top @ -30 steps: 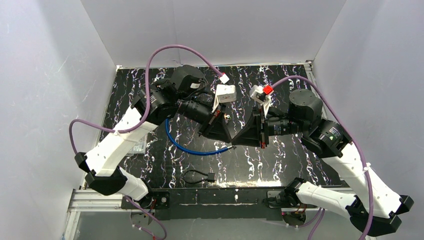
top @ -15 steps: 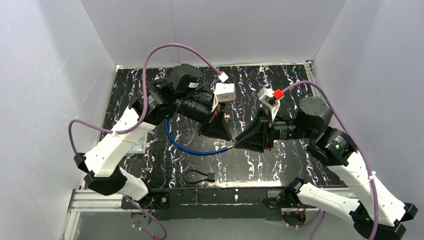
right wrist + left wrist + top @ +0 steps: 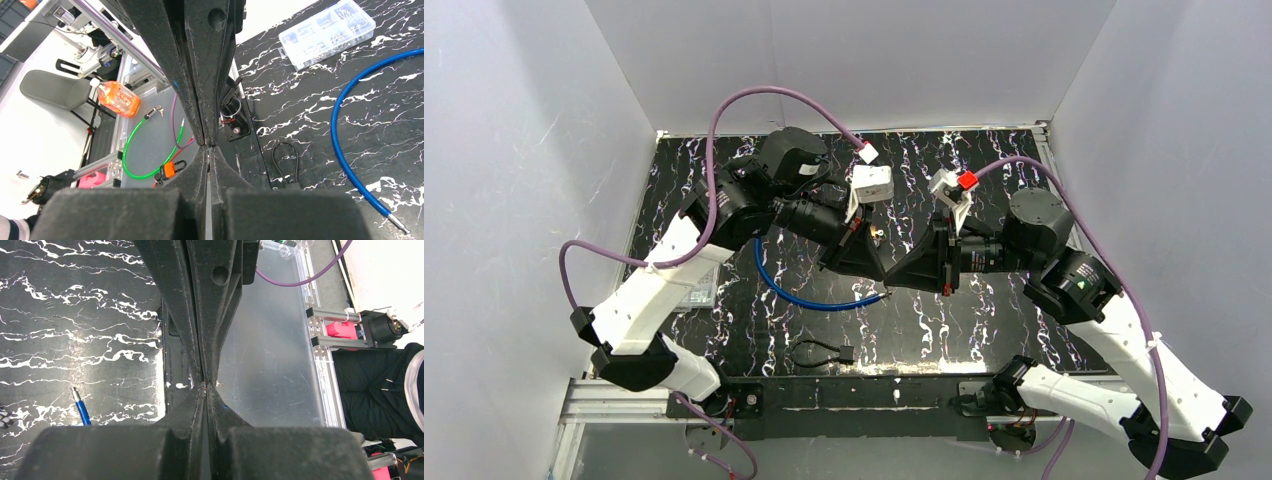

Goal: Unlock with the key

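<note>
My left gripper [image 3: 883, 287] and right gripper [image 3: 891, 288] meet tip to tip above the black marbled table [image 3: 984, 330], both shut. In the left wrist view the left gripper [image 3: 205, 386] shows a thin bright sliver pinched at its tips, too small to tell whether it is the key. The right gripper [image 3: 208, 146] presses its closed tips against the left one's. No key shows clearly. An orange padlock [image 3: 170, 168] on a green cable [image 3: 131, 150] lies on the shelf below the table's near edge.
A blue cable [image 3: 809, 300] curves across the table, its metal pin end [image 3: 74, 391] lying under the grippers. A small black cable loop [image 3: 817, 352] lies near the front edge. A clear parts box [image 3: 696, 292] sits at the left. An orange bottle [image 3: 117, 98] stands beyond the table.
The right arm drew back to the right with its jaws opening, then came back left and shut tip to tip against the left gripper. The left arm stayed put.
</note>
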Controlling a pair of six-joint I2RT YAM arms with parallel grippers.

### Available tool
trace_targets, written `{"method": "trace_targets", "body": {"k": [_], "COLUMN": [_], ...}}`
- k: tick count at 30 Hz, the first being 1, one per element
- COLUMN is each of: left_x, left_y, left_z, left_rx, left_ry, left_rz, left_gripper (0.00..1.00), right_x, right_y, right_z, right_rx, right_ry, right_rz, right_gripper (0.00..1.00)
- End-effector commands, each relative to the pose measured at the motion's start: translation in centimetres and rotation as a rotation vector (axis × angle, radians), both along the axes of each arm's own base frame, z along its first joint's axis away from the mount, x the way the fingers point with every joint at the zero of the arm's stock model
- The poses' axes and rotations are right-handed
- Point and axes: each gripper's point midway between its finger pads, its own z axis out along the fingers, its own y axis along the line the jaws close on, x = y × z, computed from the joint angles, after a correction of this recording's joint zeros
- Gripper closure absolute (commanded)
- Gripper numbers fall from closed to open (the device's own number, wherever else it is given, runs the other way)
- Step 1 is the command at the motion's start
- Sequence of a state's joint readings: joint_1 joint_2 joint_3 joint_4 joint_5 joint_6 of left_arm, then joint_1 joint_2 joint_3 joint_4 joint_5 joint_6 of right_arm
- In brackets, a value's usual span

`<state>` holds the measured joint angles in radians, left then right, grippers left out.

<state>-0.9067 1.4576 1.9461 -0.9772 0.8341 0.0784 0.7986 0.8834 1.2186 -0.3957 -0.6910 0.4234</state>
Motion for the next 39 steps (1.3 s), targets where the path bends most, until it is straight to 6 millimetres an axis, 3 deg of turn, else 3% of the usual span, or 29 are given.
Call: {"method": "trace_targets", "body": {"k": [1, 7, 8, 9, 12, 13, 18, 23, 28, 34, 39], "left_x": [-0.6, -0.4, -0.3, -0.1, 0.4, 0.6, 0.5, 0.3, -0.6, -0.7, -0.5], "left_y": [0.8, 1.0, 1.1, 1.2, 1.7, 2.1, 4.2, 7.3, 9.9, 10.1, 8.0], "left_z": [2.1, 2.1, 1.9, 1.7, 0.7, 0.1, -6.4, -15.9, -23.2, -28.5, -30.9], "left_rx": [-0.064, -0.065, -0.059, -0.052, -0.025, -0.011, 0.077, 0.190, 0.232, 0.257, 0.305], "left_ry": [-0.055, -0.092, -0.100, -0.112, -0.189, -0.220, -0.322, -0.415, -0.514, -0.619, -0.518], "left_rz": [-0.005, -0.003, -0.002, 0.002, -0.008, -0.020, -0.073, -0.110, -0.152, -0.170, -0.133], "left_gripper": [1.00, 1.00, 0.95, 0.80, 0.10, 0.03, 0.02, 0.02, 0.02, 0.01, 0.01], "right_x": [-0.1, -0.4, -0.4, -0.5, -0.8, -0.9, -1.5, -1.8, -1.6, -1.4, -1.1], "right_y": [0.2, -0.4, -0.6, -0.7, -1.3, -1.5, -2.9, -4.5, -6.0, -6.8, -7.1], "right_z": [0.8, 0.1, 0.1, 0.1, 0.0, -0.2, -2.9, -6.0, -7.6, -9.0, -9.6], "right_rx": [0.041, 0.030, 0.029, 0.026, 0.004, -0.006, -0.082, -0.125, -0.146, -0.165, -0.158], "right_ry": [-0.018, -0.009, -0.008, -0.008, -0.009, -0.008, 0.028, 0.076, 0.102, 0.131, 0.143], "right_rz": [0.007, -0.015, -0.018, -0.021, -0.028, -0.033, -0.064, -0.148, -0.235, -0.295, -0.332], "right_gripper": [0.99, 0.99, 0.99, 0.99, 0.99, 0.99, 0.99, 0.99, 0.99, 0.99, 0.99]}}
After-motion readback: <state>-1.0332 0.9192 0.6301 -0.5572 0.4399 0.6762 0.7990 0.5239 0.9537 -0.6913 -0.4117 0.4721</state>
